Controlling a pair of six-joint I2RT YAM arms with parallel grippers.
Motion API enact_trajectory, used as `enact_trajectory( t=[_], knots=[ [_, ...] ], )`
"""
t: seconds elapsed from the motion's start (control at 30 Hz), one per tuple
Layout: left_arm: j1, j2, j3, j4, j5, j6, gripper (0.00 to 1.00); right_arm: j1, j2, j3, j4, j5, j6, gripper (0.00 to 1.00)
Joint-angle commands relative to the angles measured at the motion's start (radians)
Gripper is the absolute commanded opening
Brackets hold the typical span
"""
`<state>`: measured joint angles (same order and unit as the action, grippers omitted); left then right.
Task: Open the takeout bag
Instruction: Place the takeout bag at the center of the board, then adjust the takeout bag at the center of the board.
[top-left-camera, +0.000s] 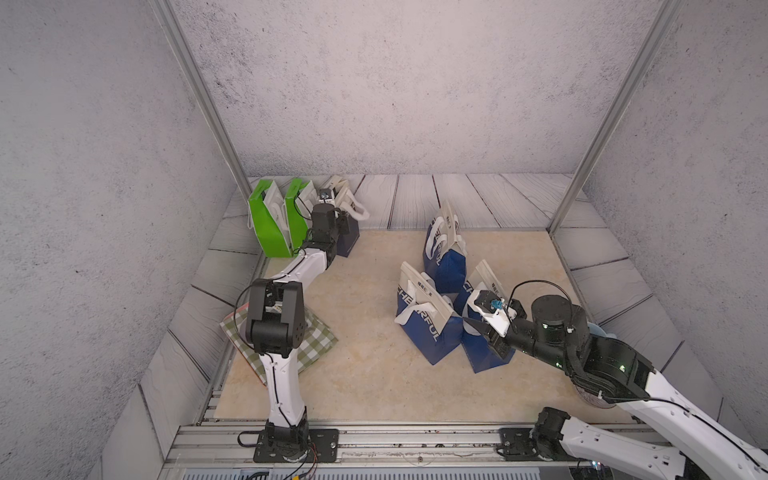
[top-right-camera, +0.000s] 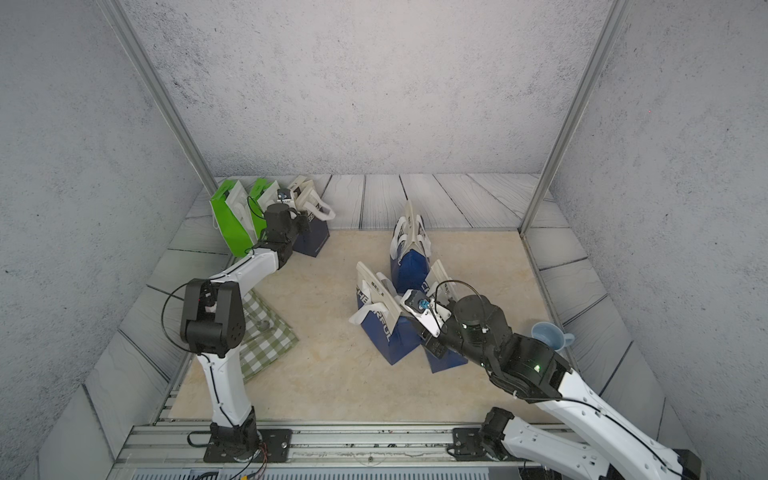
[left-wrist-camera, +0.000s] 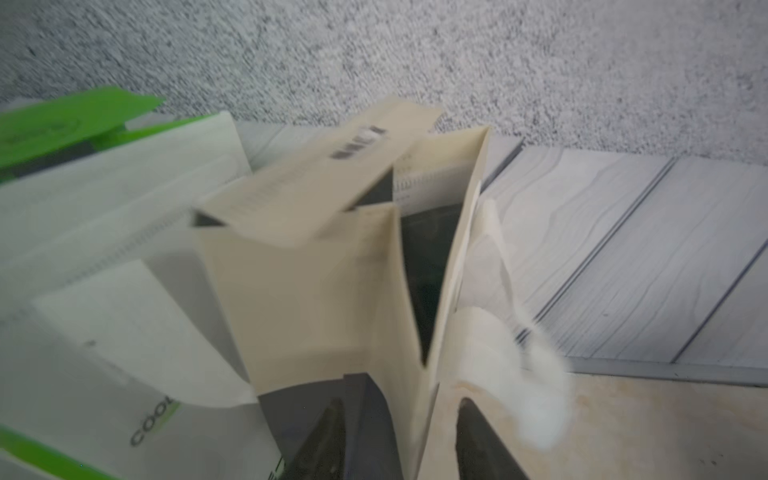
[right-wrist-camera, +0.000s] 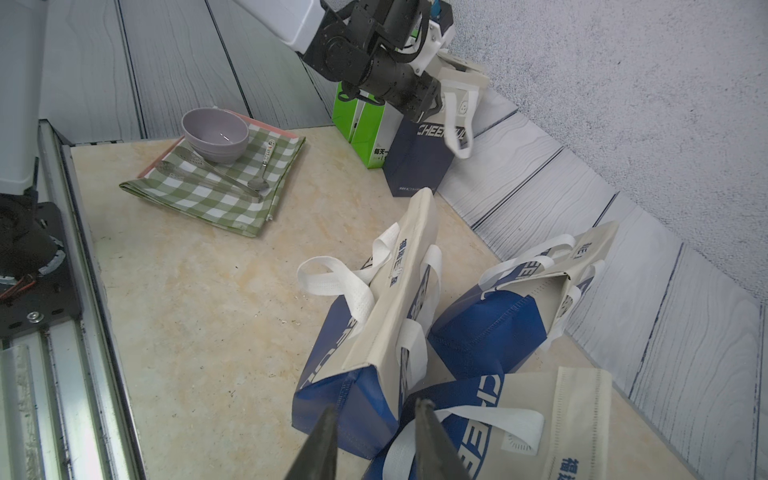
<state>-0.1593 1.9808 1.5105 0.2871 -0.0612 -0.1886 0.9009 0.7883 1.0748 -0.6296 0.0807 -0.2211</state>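
L gripper (left-wrist-camera: 400, 409): jaws apart, astride one cream top wall of navy bag (left-wrist-camera: 307, 299), not clamped on it. Wrist view blurred.
Navy bag: dark navy body, cream top band, white loop handles (left-wrist-camera: 536, 374). Stands upright, mouth gaping, dark inside. One cream flap w/ blurred dark print. Sits directly under & ahead of L gripper. Green bags (top-left-camera: 270, 224) just beside it, on gripper's left side.
R gripper (right-wrist-camera: 376, 407): jaws part-open, nothing btwn them. Hovers just above nearest of 3 blue bags (right-wrist-camera: 486, 328), well apart from navy bag.
Writing: "CHEE…" on navy bag side, rest behind handle. "CHE…RFUL" on a blue bag. "COO…" on green bag's white panel. Other print too small to read.
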Motion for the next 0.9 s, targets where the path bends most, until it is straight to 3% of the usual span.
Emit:
enact_trajectory(
  t=[0.0,0.2,0.33,0.43,0.63,0.87],
  knots=[
    [0.001,-0.205,-0.095,0.036,0.058,-0.078,0.52,-0.003,0.002,-0.009,0.037,-0.014,0.030,0.35],
    [0.000,-0.574,-0.336,-0.103,0.175,-0.114,0.53,-0.003,0.048,-0.009,0.077,-0.012,0.103,0.45],
    [-0.002,-0.792,-0.437,-0.264,0.268,-0.220,0.54,-0.003,0.142,0.041,0.083,-0.004,0.182,0.51],
    [-0.005,-0.943,-0.565,-0.247,0.400,-0.315,0.54,-0.003,0.249,0.124,0.042,0.017,0.221,0.57],
    [-0.011,-1.195,-0.744,-0.389,0.565,-0.392,0.52,-0.012,0.474,0.331,-0.084,0.113,0.237,0.61],
    [-0.015,-1.462,-0.898,-0.558,0.664,-0.390,0.52,-0.055,0.652,0.469,-0.169,0.077,0.260,0.60]
  ],
)
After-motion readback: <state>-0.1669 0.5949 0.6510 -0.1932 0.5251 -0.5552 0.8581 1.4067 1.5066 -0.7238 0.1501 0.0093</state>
